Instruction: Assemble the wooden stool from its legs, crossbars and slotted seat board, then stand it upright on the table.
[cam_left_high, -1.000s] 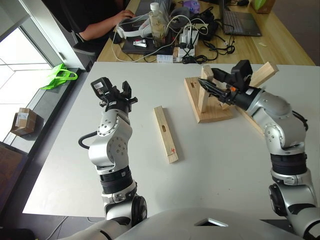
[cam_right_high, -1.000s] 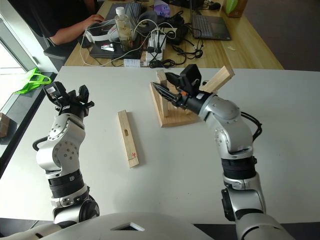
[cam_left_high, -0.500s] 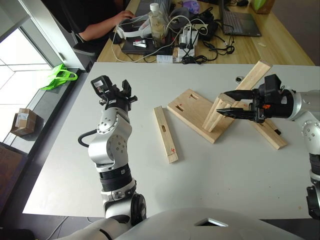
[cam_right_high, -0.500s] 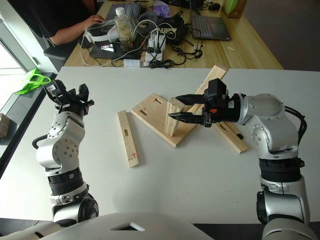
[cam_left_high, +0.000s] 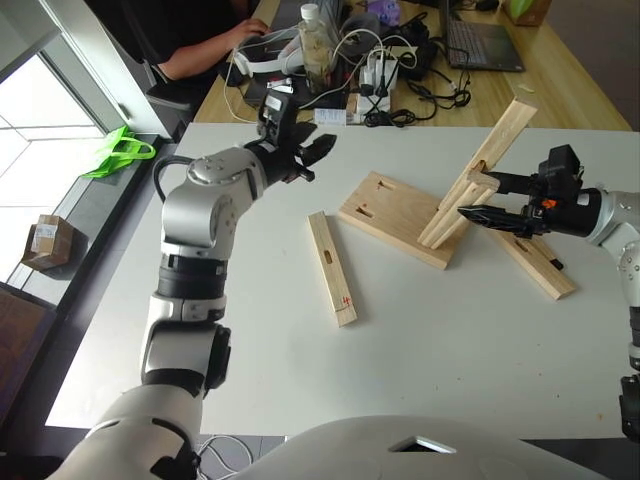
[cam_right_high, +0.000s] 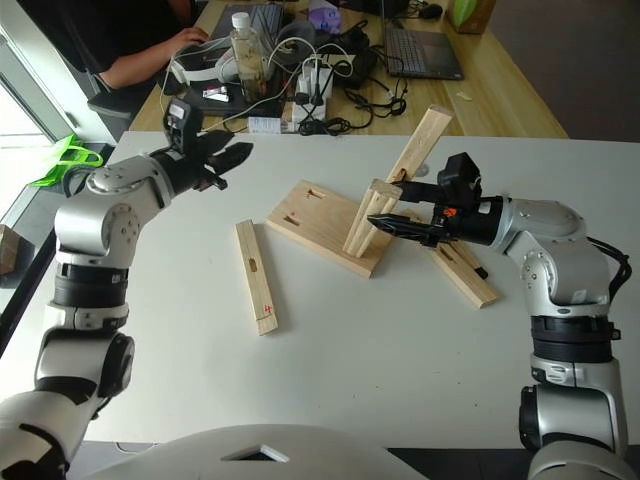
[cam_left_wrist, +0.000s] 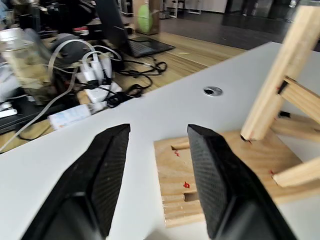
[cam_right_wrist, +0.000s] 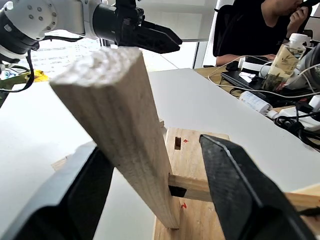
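The slotted seat board (cam_left_high: 383, 208) lies flat on the white table. A leg frame rises from it: a long leg (cam_left_high: 500, 135) slants up to the back right, and a shorter leg (cam_left_high: 446, 219) leans beside it. My right gripper (cam_left_high: 468, 197) is open, with its fingers above and below the frame; in the right wrist view the leg (cam_right_wrist: 131, 135) stands between them. A loose slotted bar (cam_left_high: 331, 266) lies left of the board. My left gripper (cam_left_high: 306, 155) hovers open behind the board's left end. Another bar (cam_left_high: 538, 264) lies flat under my right forearm.
Behind the white table stands a wooden desk (cam_left_high: 560, 85) with a bottle (cam_left_high: 314, 45), tangled cables (cam_left_high: 385, 70) and a laptop (cam_left_high: 480, 40); a person sits at its far left. The near half of the table (cam_left_high: 420, 370) is bare. The table's left edge runs beside a window.
My left arm swung from upright near my body out toward the back of the table. My right gripper drew right with the leg frame, and the seat board turned on the table.
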